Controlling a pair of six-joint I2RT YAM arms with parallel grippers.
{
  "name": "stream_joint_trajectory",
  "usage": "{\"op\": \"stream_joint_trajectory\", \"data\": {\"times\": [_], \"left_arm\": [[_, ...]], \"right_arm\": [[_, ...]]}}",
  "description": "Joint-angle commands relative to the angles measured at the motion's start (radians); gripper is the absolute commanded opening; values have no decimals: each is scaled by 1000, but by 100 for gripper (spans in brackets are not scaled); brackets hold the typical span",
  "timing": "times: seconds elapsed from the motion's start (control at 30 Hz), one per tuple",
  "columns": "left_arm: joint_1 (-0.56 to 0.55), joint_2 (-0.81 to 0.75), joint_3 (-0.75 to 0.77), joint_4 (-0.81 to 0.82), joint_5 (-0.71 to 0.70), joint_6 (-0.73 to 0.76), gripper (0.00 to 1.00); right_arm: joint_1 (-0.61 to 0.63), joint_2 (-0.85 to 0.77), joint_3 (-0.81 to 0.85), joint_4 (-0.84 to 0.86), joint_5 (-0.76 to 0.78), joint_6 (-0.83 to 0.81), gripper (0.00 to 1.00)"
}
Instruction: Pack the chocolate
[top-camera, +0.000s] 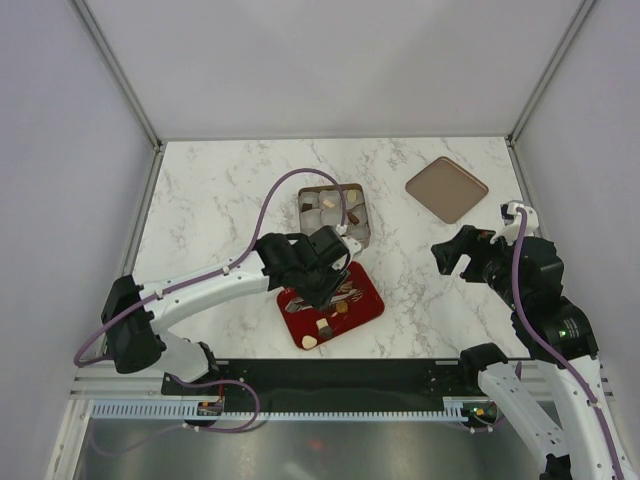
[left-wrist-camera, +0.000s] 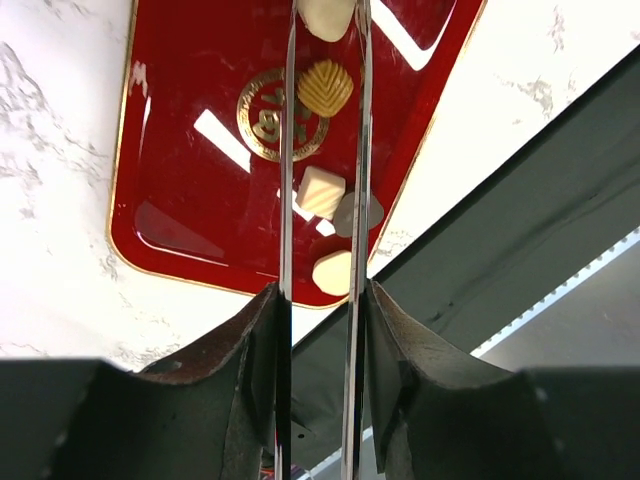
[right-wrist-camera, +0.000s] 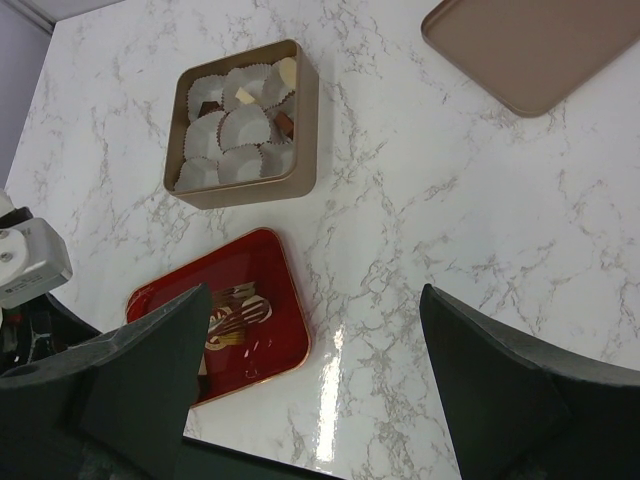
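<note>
Over the glossy red rectangular tray with a gold rim (left-wrist-camera: 160, 230) hangs the left gripper (top-camera: 336, 282). Its dark fingers (left-wrist-camera: 395, 370) each carry a thin metal blade, and the two blades run parallel with a narrow gap between them.

Through that gap the left wrist view shows five pieces of chocolate lying in a row on the tray:
- a cream rounded piece (left-wrist-camera: 333, 272) lies nearest the tray's near corner;
- a cream square piece (left-wrist-camera: 321, 192) lies just beyond it;
- a grey-brown piece lies beside the square one, partly behind a blade;
- a tan ribbed shell-shaped piece (left-wrist-camera: 325, 87) lies beside the tray's gold emblem (left-wrist-camera: 262, 115);
- another cream piece (left-wrist-camera: 325, 15) lies at the picture's upper edge.

That last piece spans the gap from blade to blade. The blade tips are cut off there, so I cannot tell whether the left gripper pinches it or merely straddles it.

Behind the tray, a little apart from its far edge, sits a bronze square tin (right-wrist-camera: 303, 120) filled with white fluted paper cups (right-wrist-camera: 243, 128). Some cups already hold chocolate: a pale tan piece (right-wrist-camera: 287, 71), a second tan piece (right-wrist-camera: 245, 97) and a dark brown piece (right-wrist-camera: 285, 125).

Right of the tray and farther back, a flat brown square lid (top-camera: 446, 188) lies on the white marble table (top-camera: 220, 190). Right of the tray and well apart from it, the right gripper (right-wrist-camera: 316, 300) hovers above the marble. Its fingers are spread wide, with nothing between them.
</note>
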Motion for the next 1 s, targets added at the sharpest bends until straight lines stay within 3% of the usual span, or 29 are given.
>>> {"op": "stream_joint_trajectory", "data": {"times": [0.0,0.4,0.97], "left_arm": [[-5,6,74,5,-35,-27,43],[-4,55,183,-61,-75,-45,44],[-24,29,81,-75,-1,-21,50]], "right_arm": [[0,-9,34,8,18,1,94],[-1,-9,40,5,41,-11,94],[0,-14,35,1,46,-13,94]]}}
